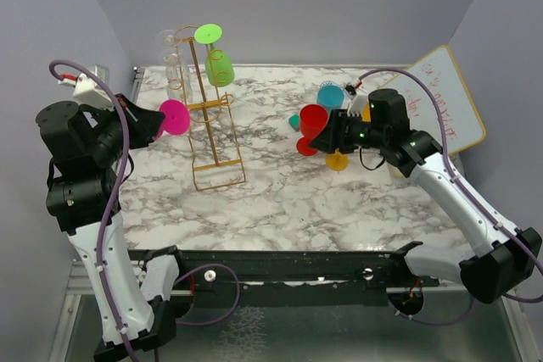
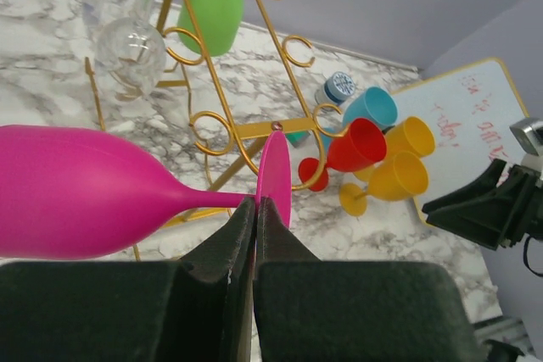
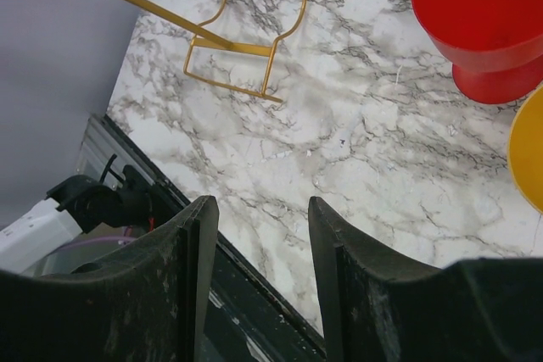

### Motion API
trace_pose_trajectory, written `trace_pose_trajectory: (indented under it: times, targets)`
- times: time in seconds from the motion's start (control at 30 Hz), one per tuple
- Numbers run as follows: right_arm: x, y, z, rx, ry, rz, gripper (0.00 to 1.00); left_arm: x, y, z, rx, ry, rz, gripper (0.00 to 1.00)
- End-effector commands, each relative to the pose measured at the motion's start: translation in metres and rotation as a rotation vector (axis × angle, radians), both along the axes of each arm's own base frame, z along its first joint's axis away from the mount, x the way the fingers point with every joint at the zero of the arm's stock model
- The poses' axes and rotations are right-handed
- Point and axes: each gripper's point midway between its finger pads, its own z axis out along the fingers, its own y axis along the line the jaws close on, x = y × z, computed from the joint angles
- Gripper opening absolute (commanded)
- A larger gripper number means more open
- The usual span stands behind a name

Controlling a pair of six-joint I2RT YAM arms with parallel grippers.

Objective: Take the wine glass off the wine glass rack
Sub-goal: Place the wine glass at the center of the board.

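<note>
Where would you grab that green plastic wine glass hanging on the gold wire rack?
Probably by its thin stem, between foot and bowl, coming in level from the near side. The green plastic wine glass hangs upside down on the gold wire rack, and its bowl looks too wide.

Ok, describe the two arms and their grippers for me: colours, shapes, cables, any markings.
Both arms match: the left arm and right arm have white links between bulky black joint housings, and a purple cable runs loosely along each. The left gripper and right gripper have two broad, matte black fingers, the right's scuffed with pale dust. No lettering is legible.
</note>
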Motion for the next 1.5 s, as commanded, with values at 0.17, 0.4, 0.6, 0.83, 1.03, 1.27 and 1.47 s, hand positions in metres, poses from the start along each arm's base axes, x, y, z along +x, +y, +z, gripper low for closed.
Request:
trace_pose_trajectory:
  times: [0.17,0.4,0.6,0.83,1.03,1.27,1.47]
  targets:
    - [-0.014,-0.005,-0.005,0.008,0.041,-0.015,0.53,-0.031,-0.054,-0.003,-0.037,0.006,-0.297,0.0]
    - [-0.017,-0.006,-0.006,0.017,0.053,-0.023,0.53,-0.039,-0.069,-0.023,-0.039,0.073,-0.372,0.0]
    - [-0.018,-0.005,-0.007,0.026,0.061,-0.028,0.53,-0.049,-0.082,-0.041,-0.041,0.129,-0.444,0.0]
    - [-0.019,-0.002,-0.006,0.043,0.064,-0.016,0.53,-0.054,-0.105,-0.045,-0.078,0.131,-0.61,0.0]
    - [-0.021,0.002,0.0,0.099,0.042,-0.008,0.54,-0.062,-0.122,-0.064,-0.107,0.177,-0.718,0.0]
    - [-0.023,0.007,0.006,0.159,0.02,0.008,0.57,-0.064,-0.134,-0.061,-0.142,0.141,-0.841,0.0]
    - [-0.037,0.024,0.036,0.3,-0.044,0.141,0.59,-0.059,-0.139,-0.069,-0.15,0.133,-0.895,0.0]
